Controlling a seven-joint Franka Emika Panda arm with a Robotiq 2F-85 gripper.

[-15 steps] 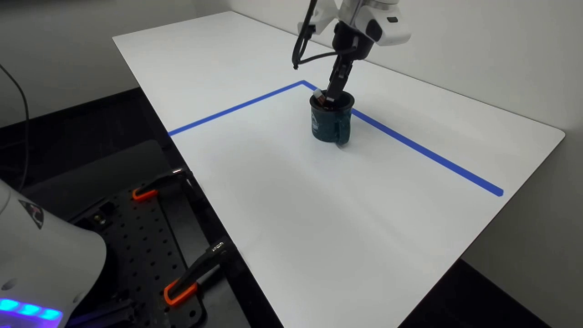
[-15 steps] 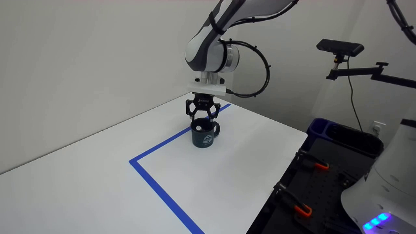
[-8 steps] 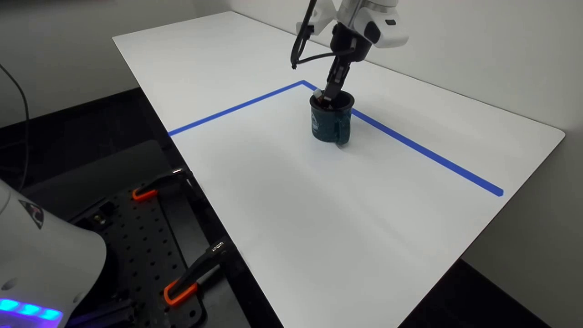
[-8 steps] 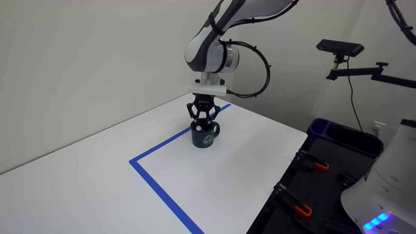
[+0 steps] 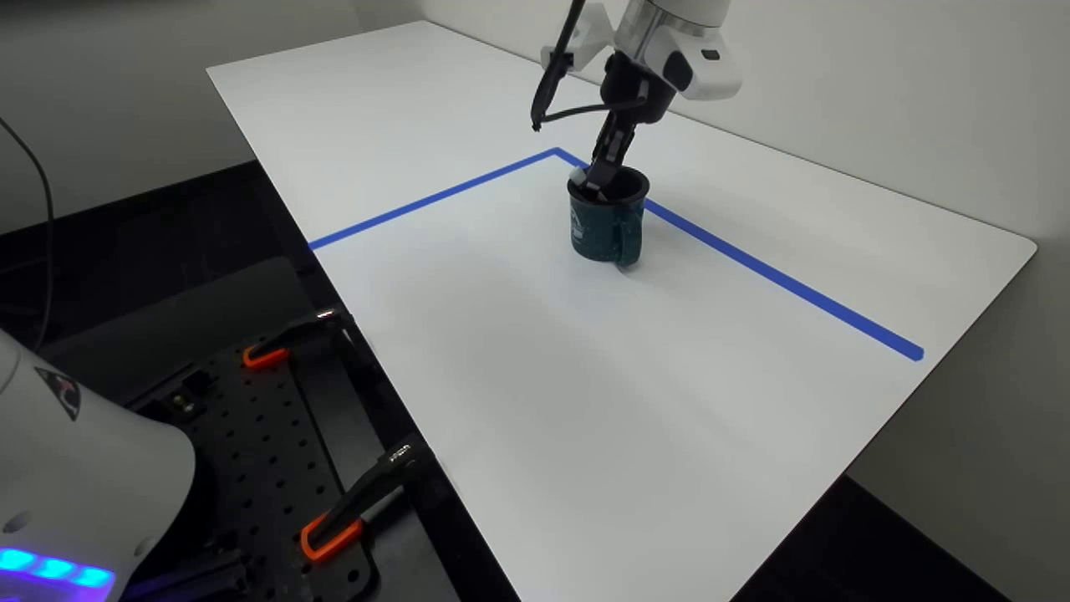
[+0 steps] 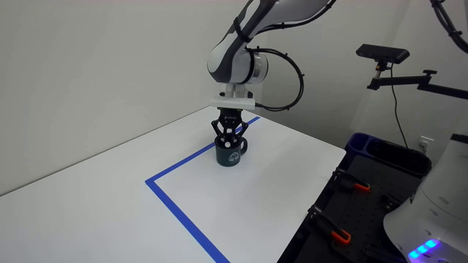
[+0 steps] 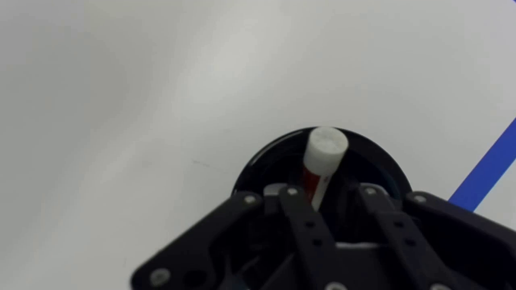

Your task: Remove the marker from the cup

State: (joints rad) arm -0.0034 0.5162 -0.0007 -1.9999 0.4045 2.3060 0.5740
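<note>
The cup [image 5: 603, 230] is a dark teal mug with a handle and a pale logo, upright on the white table. It also shows in an exterior view [image 6: 223, 157] and the wrist view [image 7: 373, 155]. Leaning inside it is the marker [image 7: 325, 151], red and white with a white end [image 6: 227, 144] that rises past the rim. My gripper [image 6: 229, 139] reaches down into the cup's mouth. In the wrist view the fingers of my gripper [image 7: 330, 192] stand close together on either side of the marker. Their tips and the marker's lower part are hidden, so contact on both sides cannot be judged.
Blue tape [image 5: 786, 288] runs in an angle on the table, passing behind the cup. A white wall [image 6: 109, 73] rises along the table's far side. Black clamps with orange parts [image 5: 332, 539] sit on the near edge by the robot base [image 5: 84, 468].
The fingers have drawn much closer together around the marker. The gripper has sunk slightly further into the cup, and the marker's white end has shifted toward the handle side.
</note>
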